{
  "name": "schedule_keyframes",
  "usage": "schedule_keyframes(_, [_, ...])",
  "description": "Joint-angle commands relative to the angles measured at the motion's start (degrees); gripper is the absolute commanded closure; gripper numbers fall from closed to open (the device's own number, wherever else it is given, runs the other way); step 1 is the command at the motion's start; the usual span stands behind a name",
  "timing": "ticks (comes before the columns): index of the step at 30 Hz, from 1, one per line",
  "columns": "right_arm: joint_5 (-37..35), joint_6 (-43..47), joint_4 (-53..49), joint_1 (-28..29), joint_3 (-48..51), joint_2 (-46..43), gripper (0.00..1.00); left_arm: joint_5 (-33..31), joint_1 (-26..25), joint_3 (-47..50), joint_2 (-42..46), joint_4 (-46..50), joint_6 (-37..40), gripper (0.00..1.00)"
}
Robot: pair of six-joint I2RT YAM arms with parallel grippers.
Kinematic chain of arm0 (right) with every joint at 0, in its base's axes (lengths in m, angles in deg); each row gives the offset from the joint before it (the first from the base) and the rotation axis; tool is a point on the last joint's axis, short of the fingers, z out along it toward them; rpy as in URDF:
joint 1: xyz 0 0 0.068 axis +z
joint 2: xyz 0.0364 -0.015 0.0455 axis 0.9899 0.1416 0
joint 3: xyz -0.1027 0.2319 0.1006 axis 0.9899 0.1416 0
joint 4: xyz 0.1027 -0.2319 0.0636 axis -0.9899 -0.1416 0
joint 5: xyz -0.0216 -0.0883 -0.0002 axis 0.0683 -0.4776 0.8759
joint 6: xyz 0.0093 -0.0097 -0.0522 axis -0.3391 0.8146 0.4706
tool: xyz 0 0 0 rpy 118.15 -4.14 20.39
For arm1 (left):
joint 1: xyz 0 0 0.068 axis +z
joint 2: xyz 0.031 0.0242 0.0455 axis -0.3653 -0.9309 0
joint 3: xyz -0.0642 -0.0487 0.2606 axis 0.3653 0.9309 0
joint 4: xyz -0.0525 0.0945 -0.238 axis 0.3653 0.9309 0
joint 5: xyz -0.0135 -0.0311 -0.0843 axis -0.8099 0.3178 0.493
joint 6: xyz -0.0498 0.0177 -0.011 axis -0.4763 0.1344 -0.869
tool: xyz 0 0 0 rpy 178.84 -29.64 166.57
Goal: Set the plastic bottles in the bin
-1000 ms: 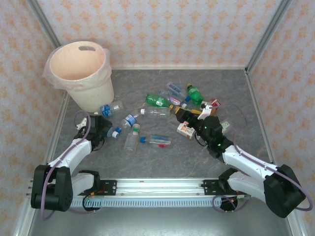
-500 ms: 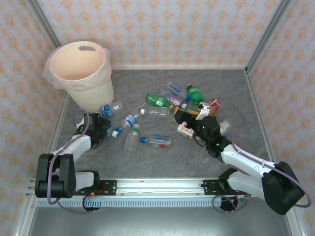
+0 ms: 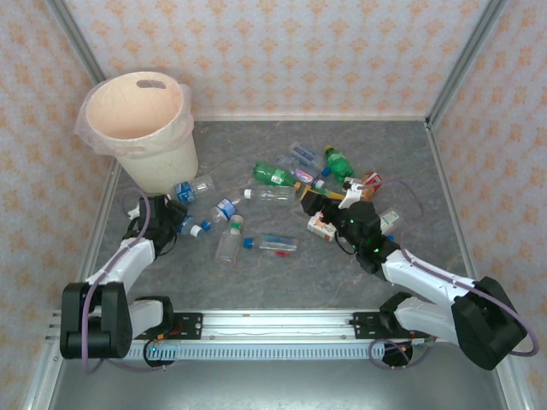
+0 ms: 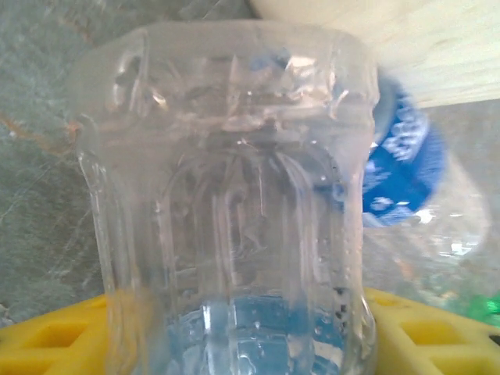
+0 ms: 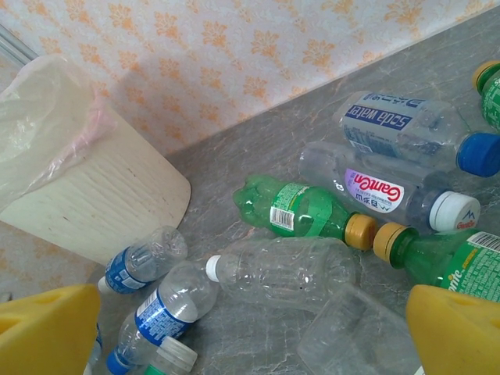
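Note:
A clear plastic bottle (image 4: 226, 195) with a white cap lies between the yellow fingers (image 4: 47, 340) of my left gripper (image 4: 234, 340), and both pads press its sides. In the top view my left gripper (image 3: 179, 224) sits low on the table just in front of the cream bin (image 3: 167, 162). My right gripper (image 5: 250, 351) is open above the scattered bottles: a crushed clear one (image 5: 289, 269), a green one (image 5: 301, 209) and two blue-labelled ones (image 5: 168, 308). In the top view my right gripper (image 3: 320, 209) sits by the pile's right side.
More bottles lie at mid-table (image 3: 273, 175), with small cartons (image 3: 322, 226) among them. A blue-labelled bottle (image 3: 192, 190) rests against the bin's foot. The bin wall (image 5: 86, 203) stands at the back left. Patterned walls enclose the table.
My left gripper has slid toward the bin's foot and its jaws have closed in on the clear bottle. The right arm has barely moved.

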Motion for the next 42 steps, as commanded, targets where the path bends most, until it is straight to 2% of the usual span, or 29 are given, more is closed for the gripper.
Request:
schedule_keyframes(1, [-0.2,0.8,2.0,0.8,-0.1,0.0,0.0,-3.5,0.3,-0.1,5.5,4.5,0.3,0.37])
schedule_keyframes(7, [3.3,2.7,4.7,1.8,0.6,-0.5,0.0,-9.5,0.4,-1.9,17.1,13.4,0.4,0.36])
schedule_keyframes(11, [3.7,5.9,6.7,5.0,1.2,-1.5,0.0,-13.5,0.3,-4.5,24.6,18.3,1.7,0.37])
schedule_keyframes(17, [2.2,10.3,8.0,10.0,1.2,-1.6,0.0,-20.8,0.2,-12.7,30.6,22.2,10.0,0.38])
schedule_keyframes(27, [3.7,11.7,10.2,11.8,2.1,-1.9,0.0,-29.9,-0.2,-32.1,21.2,18.7,27.3,0.38])
schedule_keyframes(37, [6.0,12.9,14.2,12.1,4.5,-4.3,0.0,-32.2,-3.8,-49.1,5.7,14.5,33.1,0.41])
schedule_keyframes(42, [6.1,13.8,16.8,12.1,6.7,-7.2,0.0,-34.0,-5.3,-55.5,-2.1,10.9,38.8,0.41])
